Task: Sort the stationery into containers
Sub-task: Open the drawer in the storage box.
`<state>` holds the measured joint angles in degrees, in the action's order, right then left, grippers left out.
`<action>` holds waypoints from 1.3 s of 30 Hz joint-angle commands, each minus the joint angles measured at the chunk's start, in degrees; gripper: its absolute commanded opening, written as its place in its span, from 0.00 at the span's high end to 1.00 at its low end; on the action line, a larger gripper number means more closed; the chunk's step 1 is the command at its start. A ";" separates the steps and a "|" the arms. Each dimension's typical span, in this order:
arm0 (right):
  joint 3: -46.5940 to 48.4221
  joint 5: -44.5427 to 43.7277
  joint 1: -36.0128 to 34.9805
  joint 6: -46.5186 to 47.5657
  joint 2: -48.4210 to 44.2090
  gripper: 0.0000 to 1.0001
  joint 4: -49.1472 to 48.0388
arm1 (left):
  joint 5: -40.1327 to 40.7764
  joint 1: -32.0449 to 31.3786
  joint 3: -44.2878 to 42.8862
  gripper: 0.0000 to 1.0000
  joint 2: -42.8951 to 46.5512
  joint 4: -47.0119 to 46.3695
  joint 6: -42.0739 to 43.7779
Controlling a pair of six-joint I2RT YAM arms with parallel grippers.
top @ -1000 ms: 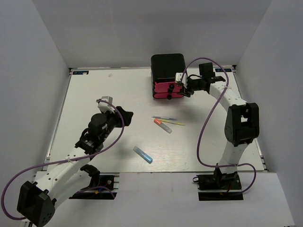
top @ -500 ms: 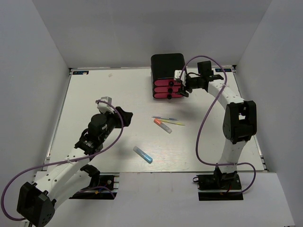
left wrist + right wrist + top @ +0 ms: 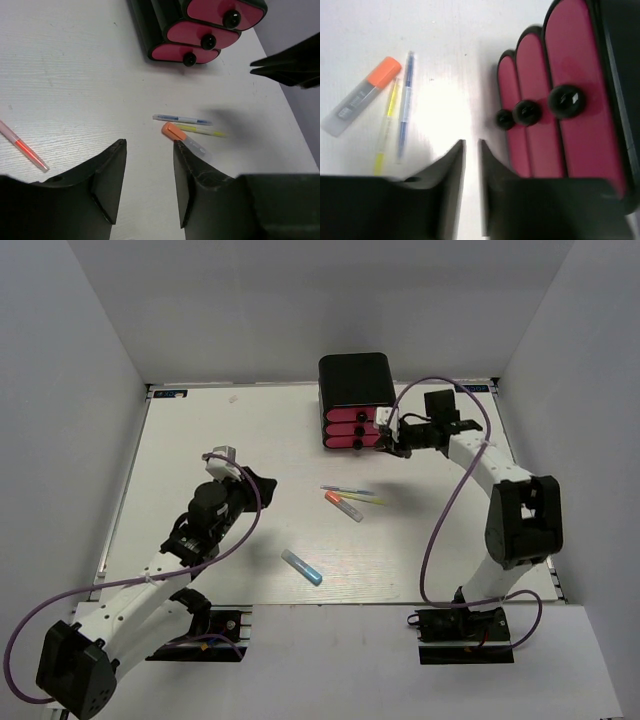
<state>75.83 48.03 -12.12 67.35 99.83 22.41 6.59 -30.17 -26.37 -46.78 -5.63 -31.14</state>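
In the lower left of the overhead view my left gripper (image 3: 149,150) hangs over the table with jaws spread and empty, tilted toward the loose stationery so I can pick a target. Its camera shows a red pen (image 3: 25,146) at the left edge. Lower centre lies a blue marker (image 3: 301,567). Mid-frame, an orange-grey marker (image 3: 343,506), yellow pen (image 3: 368,500) and blue pen (image 3: 345,489) lie close together. At upper centre the three drawers (image 3: 353,429) look pushed in. Just right of them, my right gripper (image 3: 470,150) has its jaws nearly together, gripping nothing, and faces the knobs (image 3: 527,112), having just pushed the top drawer shut.
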 commanded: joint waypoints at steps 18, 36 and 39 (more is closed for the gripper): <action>-13.87 -15.58 -2.90 -69.44 -2.98 0.25 -34.09 | -1.05 -0.06 4.31 0.77 1.69 -3.16 -3.58; -18.00 -40.91 -7.13 -102.60 2.82 0.40 -48.33 | 0.00 -0.06 3.69 0.75 2.75 0.44 -3.58; -16.25 -41.35 -7.22 -103.65 4.67 0.42 -50.62 | 0.00 -0.06 3.17 0.75 2.75 1.06 -4.11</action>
<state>56.86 9.82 -19.18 -33.34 103.26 -22.39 5.78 -30.17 -22.11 -44.42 -5.72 -34.68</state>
